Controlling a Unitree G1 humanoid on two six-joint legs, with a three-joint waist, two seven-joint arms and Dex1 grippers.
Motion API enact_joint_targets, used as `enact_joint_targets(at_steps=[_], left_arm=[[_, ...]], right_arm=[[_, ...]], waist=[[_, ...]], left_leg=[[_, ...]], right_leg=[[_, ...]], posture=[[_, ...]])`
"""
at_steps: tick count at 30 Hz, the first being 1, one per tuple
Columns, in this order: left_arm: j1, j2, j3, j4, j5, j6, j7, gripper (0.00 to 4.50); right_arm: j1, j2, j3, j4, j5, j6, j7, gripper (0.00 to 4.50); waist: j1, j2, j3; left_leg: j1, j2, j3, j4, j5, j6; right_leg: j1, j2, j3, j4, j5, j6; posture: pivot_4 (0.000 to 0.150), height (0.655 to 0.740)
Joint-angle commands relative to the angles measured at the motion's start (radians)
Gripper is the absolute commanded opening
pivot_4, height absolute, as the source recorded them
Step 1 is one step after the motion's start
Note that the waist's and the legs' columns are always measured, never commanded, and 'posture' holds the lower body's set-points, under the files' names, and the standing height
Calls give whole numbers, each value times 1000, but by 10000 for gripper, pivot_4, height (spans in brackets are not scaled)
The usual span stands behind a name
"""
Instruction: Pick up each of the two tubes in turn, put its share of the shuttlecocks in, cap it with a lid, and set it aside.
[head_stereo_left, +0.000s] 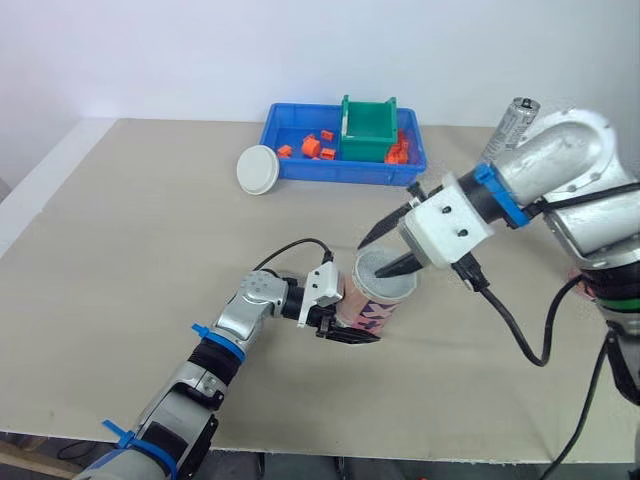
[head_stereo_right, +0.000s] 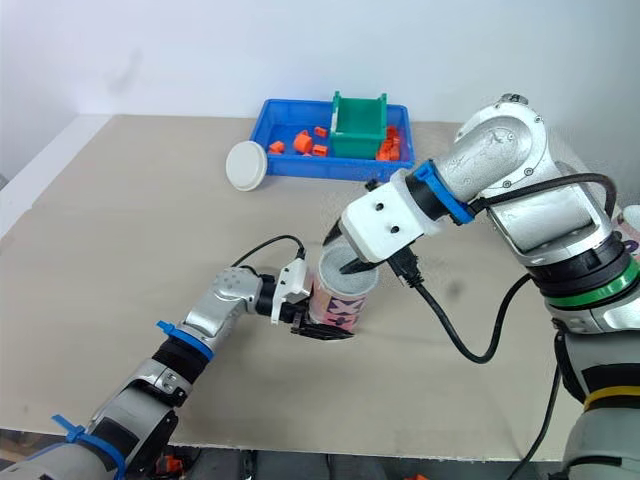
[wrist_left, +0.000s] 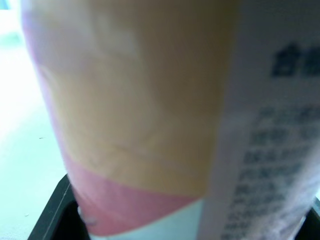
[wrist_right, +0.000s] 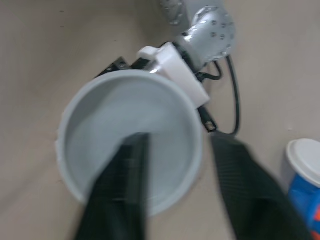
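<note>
Beige counter (head_stereo_left: 150, 250) — left fingers (head_stereo_left: 350, 335) clamp the upright tube (head_stereo_left: 375, 300) mid-counter, right fingers (head_stereo_left: 400, 265) spread, one tip inside its rim. Likely filling or capping; spare lid (head_stereo_left: 258, 168) by the blue bin (head_stereo_left: 330, 172), set-aside not done.

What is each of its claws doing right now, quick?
Left gripper: shut on the tube, gripping its side.
Right gripper: open, holding nothing, one finger over the tube's grey top, the other outside its rim.
</note>
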Motion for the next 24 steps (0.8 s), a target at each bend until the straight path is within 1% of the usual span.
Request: enact_joint_targets(at_steps=[1, 4, 6, 9, 11, 12, 13, 16, 17, 18, 19, 22, 24], left_arm=[[31, 32, -14, 45, 29, 45, -6, 30709], [30, 31, -12, 44, 29, 47, -7, 30709], [31, 30, -11, 41, 30, 49, -7, 30709], [36, 30, -14, 39, 31, 49, -8, 30709], [37, 28, -15, 40, 33, 46, -7, 30709], [36, 28, -15, 42, 33, 45, -7, 30709], [36, 27, -14, 43, 34, 44, -6, 30709], [34, 25, -13, 47, 34, 40, -5, 30709], [34, 24, -13, 48, 35, 38, -4, 30709], [35, 24, -14, 48, 36, 37, -3, 30709], [35, 23, -14, 48, 36, 36, -3, 30709], [35, 21, -12, 51, 39, 23, 6, 30709], [34, 21, -10, 54, 40, 16, 11, 30709]], right_arm=[[-3, 37, -17, 28, -50, 20, -13, 33238], [-32, 66, -60, 66, -43, 42, -27, 33238], [-73, 73, -105, 97, -1, 92, -15, 33238], [-117, 67, -176, 105, 107, 248, 8, 33238], [-109, 61, -188, 94, 124, 286, 14, 33238], [-98, 53, -187, 84, 123, 296, 20, 27972], [-77, 41, -192, 67, 129, 296, 31, 25342], [-36, 19, -203, 28, 149, 301, 44, 12032], [-23, 12, -201, 13, 161, 301, 45, 6454], [-10, 5, -197, -1, 171, 299, 45, 1810], [-1, 0, -193, -10, 175, 297, 46, 791], [23, -1, -171, -30, 163, 283, 46, 791], [42, -2, -132, -38, 113, 260, 46, 791]], waist=[[-1, 0, 0], [-2, 0, 0], [-3, 0, 0], [-2, 0, 0], [-2, -1, 0], [-2, -1, -1], [-2, -1, -1], [-2, -1, 0], [-2, -1, 0], [-2, -1, 0], [-2, -1, 0], [-2, -1, 0], [-2, -1, 0]], left_leg=[[1, 0, 0, 0, 0, 0], [3, 1, 0, 0, 0, 0], [3, 1, 0, 0, 0, 0], [2, 1, 0, 0, 0, 0], [2, 1, 0, -1, 0, 0], [2, 1, 0, -1, 0, 0], [2, 1, 0, -1, -1, 1], [2, 1, -1, -1, -1, 1], [2, 1, 0, -1, -1, 1], [2, 1, 0, -1, -1, 1], [2, 1, 0, -1, -1, 1], [2, 1, 0, -1, -1, 1], [2, 1, 0, 0, -1, 1]], right_leg=[[1, 0, 0, 0, 0, 0], [3, 1, 0, 0, 1, -1], [3, 1, 0, 0, 1, -1], [2, 1, 0, 0, 1, -2], [2, 1, 0, 0, 0, -2], [3, 1, 0, 0, -1, -2], [3, 1, 0, 0, -1, -2], [3, 1, -1, 0, -1, -2], [3, 1, -1, 0, -1, -2], [3, 1, 0, 0, -1, -2], [2, 1, 0, 0, -1, -2], [3, 1, 0, 0, -1, -2], [3, 1, 0, 0, -1, -1]], posture=[[1500, 7355], [1500, 7355], [1500, 7355], [1500, 7355], [1500, 7355], [1500, 7355], [1500, 7355], [1500, 7355], [1500, 7355], [1500, 7355], [1500, 7355], [1500, 7355], [1500, 7355]])
